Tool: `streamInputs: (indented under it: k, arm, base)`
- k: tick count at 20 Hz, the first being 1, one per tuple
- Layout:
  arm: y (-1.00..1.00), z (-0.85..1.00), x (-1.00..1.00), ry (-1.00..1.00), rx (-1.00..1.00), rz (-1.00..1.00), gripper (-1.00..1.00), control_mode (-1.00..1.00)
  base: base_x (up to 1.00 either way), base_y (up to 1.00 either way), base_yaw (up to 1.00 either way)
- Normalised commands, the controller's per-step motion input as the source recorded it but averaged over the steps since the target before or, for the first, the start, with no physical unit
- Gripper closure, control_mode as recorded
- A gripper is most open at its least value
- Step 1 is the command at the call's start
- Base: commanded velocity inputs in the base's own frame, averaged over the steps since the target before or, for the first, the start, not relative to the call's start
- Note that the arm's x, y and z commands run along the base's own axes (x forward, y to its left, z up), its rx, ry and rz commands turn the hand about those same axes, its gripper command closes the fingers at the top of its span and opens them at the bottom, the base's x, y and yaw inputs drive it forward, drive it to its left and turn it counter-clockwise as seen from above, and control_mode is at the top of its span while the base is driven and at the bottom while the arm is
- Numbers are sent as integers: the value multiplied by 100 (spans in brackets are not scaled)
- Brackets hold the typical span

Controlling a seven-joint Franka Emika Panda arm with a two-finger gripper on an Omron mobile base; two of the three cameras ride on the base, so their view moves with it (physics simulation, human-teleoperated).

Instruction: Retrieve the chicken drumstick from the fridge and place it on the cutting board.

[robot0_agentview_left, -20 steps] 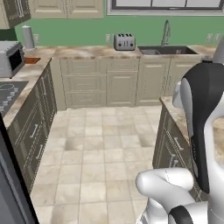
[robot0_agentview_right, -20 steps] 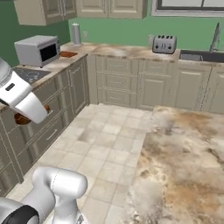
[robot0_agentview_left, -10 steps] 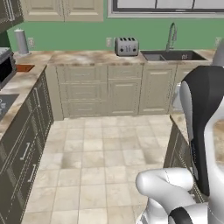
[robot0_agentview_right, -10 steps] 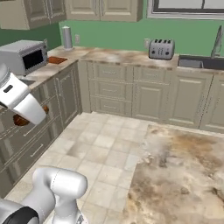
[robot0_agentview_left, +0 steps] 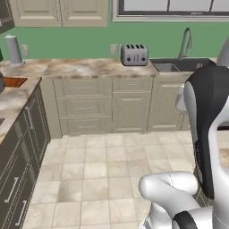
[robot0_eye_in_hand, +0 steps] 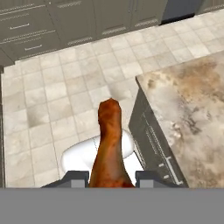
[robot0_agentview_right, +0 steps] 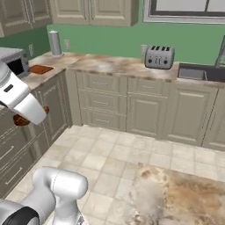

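In my hand view the two-finger gripper (robot0_eye_in_hand: 108,177) is clamped on the reddish-brown roasted chicken drumstick (robot0_eye_in_hand: 109,144), which juts out above the tiled floor (robot0_eye_in_hand: 52,100) beside a marbled counter (robot0_eye_in_hand: 192,105). The flat reddish-brown wooden cutting board (robot0_agentview_right: 41,69) lies on the far-left counter, beside the grey microwave (robot0_agentview_right: 13,61).

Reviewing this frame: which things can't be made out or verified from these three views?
- Gripper: in the hand view its fingertips are mostly cut off by the bottom edge, so their contact with the chicken drumstick is hidden.
- Chicken drumstick, right base view: the arm's white link covers its middle.
- Cutting board: small and far off in the right base view; cut off by the left edge in the left base view, so its surface detail is unreadable.
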Motion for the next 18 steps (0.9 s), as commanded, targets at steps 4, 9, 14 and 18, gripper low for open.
streamInputs:
  k: [4,9,14,18]
  arm:
    - [0,0,0,0,0,0,100,100]
    - [0,0,0,0,0,0,100,100]
    - [0,0,0,0,0,0,100,100]
    - [0,0,0,0,0,0,100,100]
  base:
    - [100,10,14]
    - [98,6,29]
    - [86,0,39]
    - [100,-3,41]
